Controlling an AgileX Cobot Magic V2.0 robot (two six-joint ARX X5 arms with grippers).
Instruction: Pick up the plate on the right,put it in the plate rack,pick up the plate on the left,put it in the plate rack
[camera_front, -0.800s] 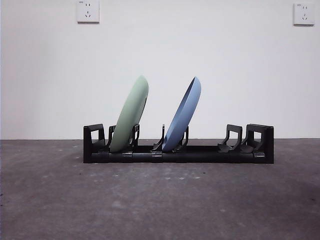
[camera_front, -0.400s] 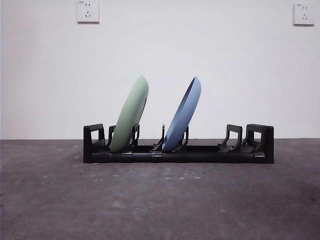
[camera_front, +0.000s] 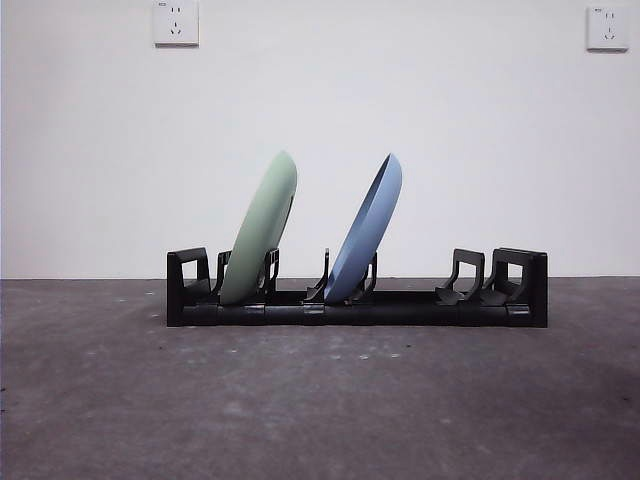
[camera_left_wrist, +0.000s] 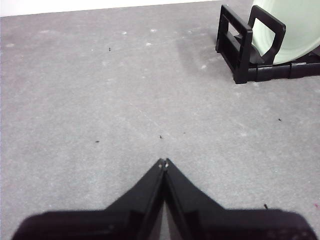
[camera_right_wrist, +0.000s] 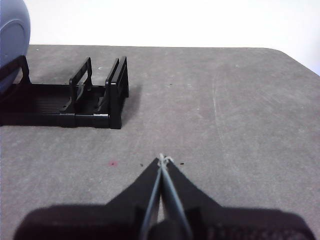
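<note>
The black plate rack (camera_front: 400, 305) stands across the middle of the grey table. A pale green plate (camera_front: 260, 230) leans in its left slots, and a blue plate (camera_front: 368, 228) leans in the slots near its middle. My left gripper (camera_left_wrist: 164, 163) is shut and holds nothing, hovering over bare table off the rack's left end (camera_left_wrist: 240, 45), where the green plate (camera_left_wrist: 295, 25) shows. Off the rack's right end (camera_right_wrist: 100, 100), my right gripper (camera_right_wrist: 161, 159) is shut on nothing, with the blue plate (camera_right_wrist: 12, 35) at that view's edge. Neither arm appears in the front view.
Two wall sockets (camera_front: 176, 22) (camera_front: 607, 27) sit high on the white wall behind. The rack's right slots (camera_front: 470, 280) hold nothing. The table's rounded far corner (camera_right_wrist: 295, 57) shows in the right wrist view.
</note>
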